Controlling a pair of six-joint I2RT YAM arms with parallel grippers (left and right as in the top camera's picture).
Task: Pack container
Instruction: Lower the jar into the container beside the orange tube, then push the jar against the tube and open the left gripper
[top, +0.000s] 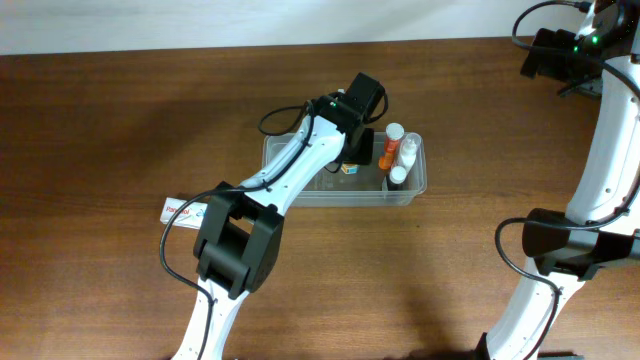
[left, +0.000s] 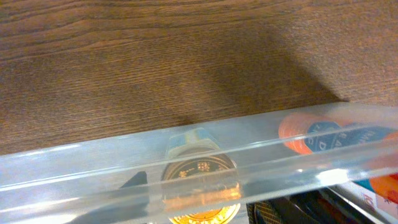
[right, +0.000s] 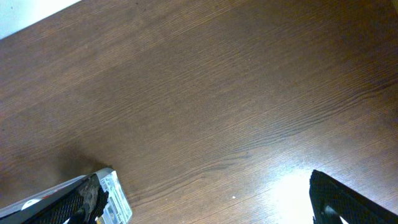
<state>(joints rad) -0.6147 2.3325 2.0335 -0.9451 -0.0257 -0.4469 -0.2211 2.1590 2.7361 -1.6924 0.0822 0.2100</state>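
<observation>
The clear container (top: 300, 188) lies mid-table. An orange bottle (top: 391, 145) and two white bottles (top: 408, 150) stand at its right end. My left gripper (top: 357, 152) reaches down into the tub. In the left wrist view a gold-lidded jar (left: 200, 180) shows through the container wall (left: 74, 168), between my dark fingers (left: 292, 208), and the gripper is part open. The wall blurs where the pads are. The orange bottle (left: 311, 134) shows on the right. My right gripper (right: 208, 193) hangs open over bare wood, holding nothing.
A white-and-red medicine box (top: 180, 210) lies on the table left of the tub, partly under the left arm. The right arm (top: 600, 180) stands along the right edge. Cables loop near both arms.
</observation>
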